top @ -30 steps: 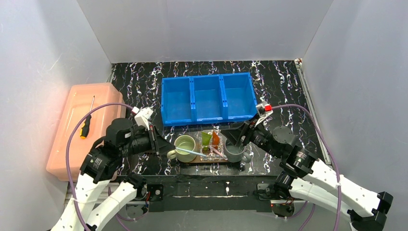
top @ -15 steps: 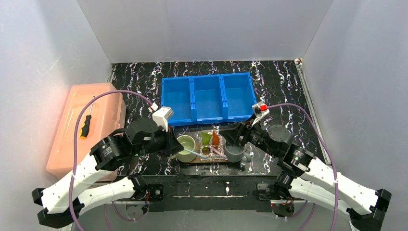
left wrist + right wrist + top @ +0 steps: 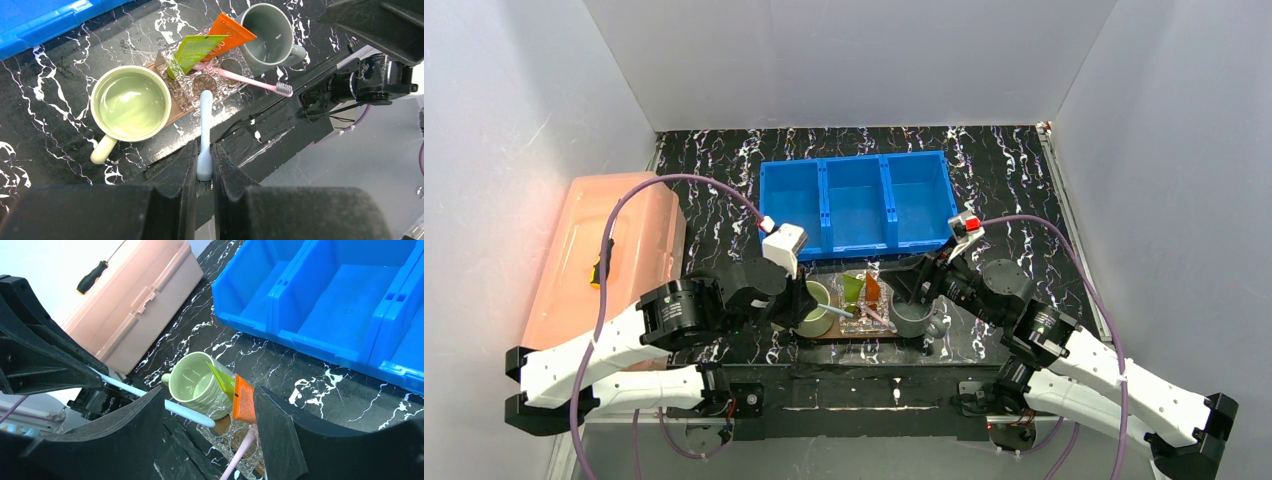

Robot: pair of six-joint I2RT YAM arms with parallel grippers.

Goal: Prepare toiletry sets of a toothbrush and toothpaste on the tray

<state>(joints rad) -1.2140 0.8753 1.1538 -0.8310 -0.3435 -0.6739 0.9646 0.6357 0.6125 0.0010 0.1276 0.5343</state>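
My left gripper [image 3: 204, 175] is shut on the bristle end of a pale toothbrush [image 3: 205, 120], whose handle tip reaches the clear holder [image 3: 186, 92]. The lime-green tube [image 3: 192, 50] and the orange tube [image 3: 227, 37] stand tilted in that holder. A pink toothbrush [image 3: 245, 80] lies across it. The holder sits on the brown tray [image 3: 172, 114] between a green mug [image 3: 131, 103] and a grey mug [image 3: 266, 35]. My right gripper [image 3: 210, 440] is open and empty high above the grey mug, with nothing between its fingers [image 3: 280, 435]. In the top view the left gripper [image 3: 809, 305] is beside the green mug.
A blue three-compartment bin [image 3: 856, 203] stands behind the tray. A pink lidded box [image 3: 574, 270] with a screwdriver [image 3: 92, 277] on it is at the left. The table's front edge lies just below the tray.
My left arm has swung right to the green mug, carrying the pale toothbrush; its tip now reaches the clear holder. The right gripper has barely moved.
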